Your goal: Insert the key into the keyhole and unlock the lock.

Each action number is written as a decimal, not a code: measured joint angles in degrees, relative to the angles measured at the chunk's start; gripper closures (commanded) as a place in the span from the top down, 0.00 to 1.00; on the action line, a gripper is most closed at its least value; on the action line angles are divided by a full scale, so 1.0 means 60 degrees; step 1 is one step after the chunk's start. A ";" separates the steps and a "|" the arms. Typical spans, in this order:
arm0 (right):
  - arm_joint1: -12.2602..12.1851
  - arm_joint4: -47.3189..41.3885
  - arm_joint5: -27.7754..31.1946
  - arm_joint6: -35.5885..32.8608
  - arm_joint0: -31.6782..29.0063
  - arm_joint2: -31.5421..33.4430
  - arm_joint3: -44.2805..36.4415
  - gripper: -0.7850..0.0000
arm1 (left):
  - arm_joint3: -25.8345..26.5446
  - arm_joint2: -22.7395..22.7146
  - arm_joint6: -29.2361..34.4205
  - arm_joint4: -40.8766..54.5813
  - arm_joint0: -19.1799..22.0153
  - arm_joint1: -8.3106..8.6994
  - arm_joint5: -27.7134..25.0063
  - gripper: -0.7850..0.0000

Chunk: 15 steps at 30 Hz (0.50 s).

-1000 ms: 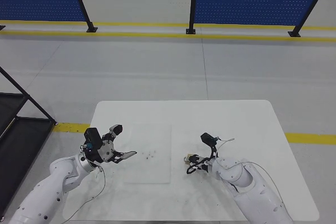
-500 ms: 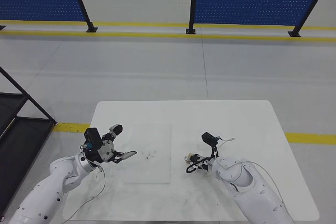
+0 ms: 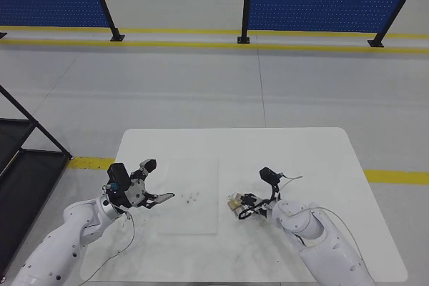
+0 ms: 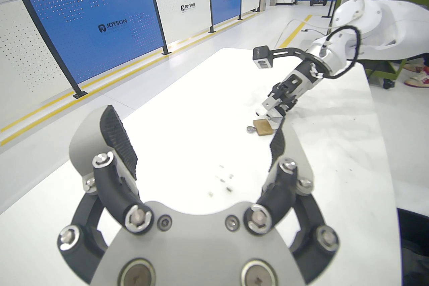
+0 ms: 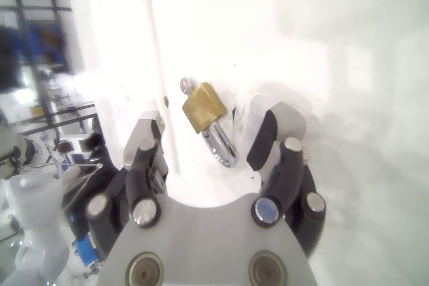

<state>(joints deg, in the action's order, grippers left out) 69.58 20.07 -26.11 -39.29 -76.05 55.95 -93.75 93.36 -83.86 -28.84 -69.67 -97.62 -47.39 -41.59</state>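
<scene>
Right gripper point(image 5: 209, 121): spread wide, empty, straddling the lock point(image 5: 202, 106), I judge to steady its shackle end; lock flat on the table point(image 3: 307, 157), key point(image 5: 186, 84) apparently already seated. Left gripper point(image 4: 194, 126): spread, empty, well apart.

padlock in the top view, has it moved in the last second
Yes. The brass padlock has slid slightly toward the white mat's edge, with the open right gripper straddling it.

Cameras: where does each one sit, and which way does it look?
Top view: above the arms, looking down at the table; both arms show.
Left wrist view: on that wrist, looking across the table; left gripper near, right gripper beyond.
Right wrist view: on that wrist, looking down past its gripper.
All share the padlock.
</scene>
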 measured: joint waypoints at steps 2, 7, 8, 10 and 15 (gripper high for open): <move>-0.0013 0.0064 0.0017 0.0150 -0.0057 0.0068 -0.0113 1.00 | 0.0000 0.0000 0.0000 0.0000 0.0000 0.0000 0.0000 1.00; -0.0083 0.0377 0.0398 0.1104 -0.0499 0.0429 -0.0936 1.00 | 0.0000 0.0000 0.0000 0.0000 0.0000 0.0000 0.0000 1.00; -0.0100 0.0475 0.0534 0.1391 -0.0646 0.0517 -0.1156 1.00 | 0.0000 0.0000 0.0000 0.0000 0.0000 0.0000 0.0000 1.00; -0.0145 0.0703 0.0892 0.2057 -0.1044 0.0715 -0.1710 1.00 | 0.0000 0.0000 0.0000 0.0000 0.0000 0.0000 0.0000 1.00; -0.0252 0.1286 0.1739 0.3090 -0.1890 0.1092 -0.2861 1.00 | 0.0000 0.0000 0.0000 0.0000 0.0000 0.0000 0.0000 1.00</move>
<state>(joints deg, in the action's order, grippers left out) 68.07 27.79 -15.68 -20.75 -87.39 62.51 -110.92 93.36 -83.86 -28.84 -69.67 -97.62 -47.39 -41.59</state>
